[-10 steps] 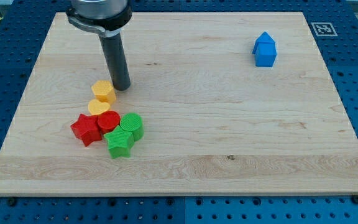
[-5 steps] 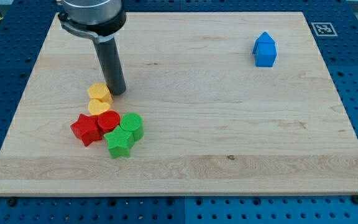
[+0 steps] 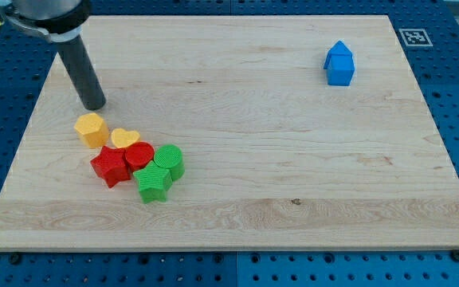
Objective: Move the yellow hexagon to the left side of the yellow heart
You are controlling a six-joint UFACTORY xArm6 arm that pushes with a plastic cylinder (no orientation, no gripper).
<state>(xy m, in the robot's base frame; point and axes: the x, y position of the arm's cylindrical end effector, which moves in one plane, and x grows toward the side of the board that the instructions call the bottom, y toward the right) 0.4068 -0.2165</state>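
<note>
The yellow hexagon (image 3: 92,129) lies on the wooden board at the view's left. The yellow heart (image 3: 124,139) lies just to its right, a small gap between them. My tip (image 3: 94,106) rests on the board just above the hexagon, slightly apart from it. The rod rises up and to the left out of the view's top.
A red star (image 3: 110,166), a red cylinder (image 3: 139,155), a green cylinder (image 3: 169,161) and a green star (image 3: 154,183) cluster right below the heart. A blue cube and a blue triangle behind it stand at the upper right. The board's left edge (image 3: 22,135) is close.
The yellow hexagon has slid left and down, from above the heart to its left side. My tip has moved left along with it.
</note>
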